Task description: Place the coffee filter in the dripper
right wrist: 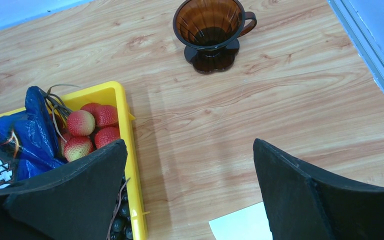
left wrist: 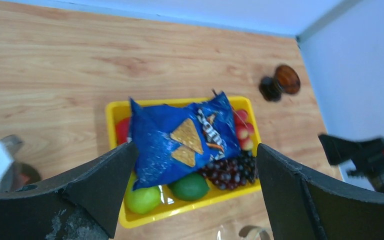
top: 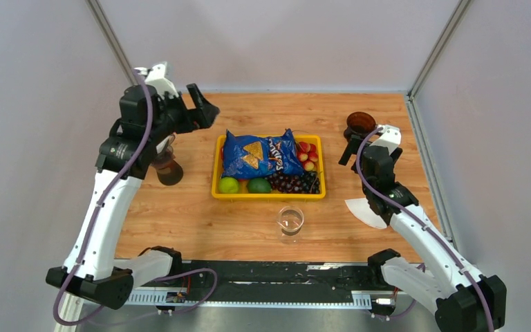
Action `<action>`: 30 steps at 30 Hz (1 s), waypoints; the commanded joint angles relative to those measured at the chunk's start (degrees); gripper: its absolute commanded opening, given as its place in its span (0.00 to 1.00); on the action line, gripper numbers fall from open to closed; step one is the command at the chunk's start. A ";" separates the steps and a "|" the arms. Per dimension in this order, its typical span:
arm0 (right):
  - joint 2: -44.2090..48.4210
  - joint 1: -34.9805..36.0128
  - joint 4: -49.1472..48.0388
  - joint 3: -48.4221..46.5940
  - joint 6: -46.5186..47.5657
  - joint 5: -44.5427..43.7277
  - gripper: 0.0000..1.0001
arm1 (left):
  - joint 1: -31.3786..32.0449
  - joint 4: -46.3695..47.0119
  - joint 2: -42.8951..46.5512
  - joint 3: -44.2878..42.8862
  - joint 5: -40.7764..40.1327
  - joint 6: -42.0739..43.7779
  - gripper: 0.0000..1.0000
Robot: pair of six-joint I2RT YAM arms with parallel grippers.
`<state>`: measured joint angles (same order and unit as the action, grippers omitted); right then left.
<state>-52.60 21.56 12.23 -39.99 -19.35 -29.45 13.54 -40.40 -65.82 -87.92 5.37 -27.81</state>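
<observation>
plainly, the left gripper (top: 205, 107) hangs high over the back left of the table, its two matte black wedge fingers (left wrist: 100, 190) spread wide with nothing between them. the right gripper (top: 371, 142) is likewise wide apart and empty, low at the back right, aimed at the dripper (right wrist: 210, 30). that dripper is a ribbed, translucent amber-brown cone on a scalloped foot. it stands upright, mouth up, with its loop handle toward the right wall. the coffee filter (top: 361, 211) is not in it. the filter is a flat white paper fan lying on the table nearer the robot, partly under the right arm, its rounded edge toward the front left; its long axis cannot be told. under the left arm stands a second brown vessel (top: 169, 171), partly hidden. mid-table, a yellow plastic tray (top: 216, 173) holds a crinkled blue chip bag (top: 256, 153), smooth green limes (top: 229, 185), dark grapes (top: 294, 182) and bumpy red fruit (right wrist: 82, 122). a clear glass (top: 290, 220) sits just in front of the tray. the table (top: 200, 221) is pale wood grain, enclosed by plain grey walls (top: 283, 41).
</observation>
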 commanded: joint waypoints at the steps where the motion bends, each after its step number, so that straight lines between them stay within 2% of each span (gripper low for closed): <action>1: 1.30 -0.27 -0.37 -1.28 0.05 0.82 1.00 | 6.60 6.59 -1.52 5.16 4.08 5.82 1.00; 4: 1.60 -0.24 -0.20 -0.95 -0.46 1.47 1.00 | 8.54 9.55 -2.83 8.49 4.23 6.22 1.00; 13: 0.74 -0.54 3.91 -1.25 -2.13 3.49 1.00 | 8.78 21.39 -5.20 21.49 6.17 3.93 1.00; 18: -1.68 -3.39 5.87 -2.59 -4.60 8.62 1.00 | 8.72 24.46 -5.79 26.51 3.90 3.68 1.00; 24: -8.80 -8.55 6.35 -7.26 -8.13 13.45 1.00 | 8.73 26.56 -6.45 30.28 1.90 3.36 1.00; 30: -20.71 -15.73 6.79 -16.78 -12.17 17.45 1.00 | 8.76 29.20 -5.43 34.05 3.35 4.16 1.00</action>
<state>-67.55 9.61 19.70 -49.82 -26.76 -15.57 22.13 -16.01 -72.23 -55.77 7.62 -24.12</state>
